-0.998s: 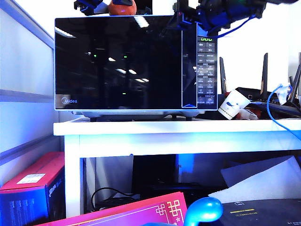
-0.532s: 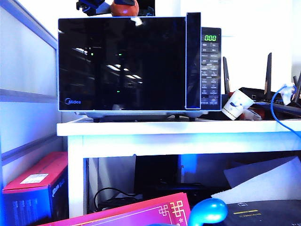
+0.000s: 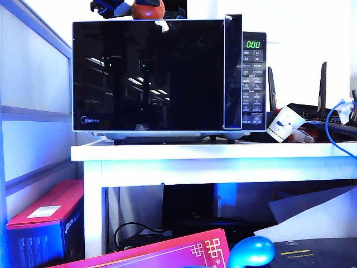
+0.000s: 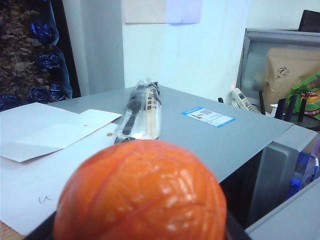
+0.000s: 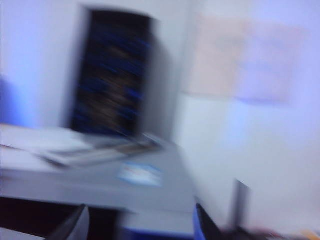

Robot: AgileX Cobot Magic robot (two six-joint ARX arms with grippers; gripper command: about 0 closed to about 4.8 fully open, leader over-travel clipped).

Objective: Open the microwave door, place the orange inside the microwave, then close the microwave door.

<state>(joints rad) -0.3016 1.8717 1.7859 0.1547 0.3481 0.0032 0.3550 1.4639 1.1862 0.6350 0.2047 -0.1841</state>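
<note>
Microwave (image 3: 167,78): stands on the white desk (image 3: 223,152), toward its left end, front facing the exterior camera, green digits lit on the button panel.
Microwave door (image 3: 150,75): glossy black glass; its handle-side edge appears to stand slightly proud of the button panel, though how far it is ajar cannot be told.
Orange (image 3: 148,8): above the microwave's top, near its front left part; in the left wrist view the orange (image 4: 142,192) fills the foreground.
Left gripper (image 3: 111,6): at the top edge of the exterior view, beside the orange; its fingers are clamped on the fruit.
Right gripper (image 5: 140,227): seen only in its own blurred wrist view, two dark fingers (image 5: 72,225) apart, nothing between them, in front of the microwave, facing its grey top.
Paper cup (image 3: 283,124): tilted on the desk, just right of the microwave.
</note>
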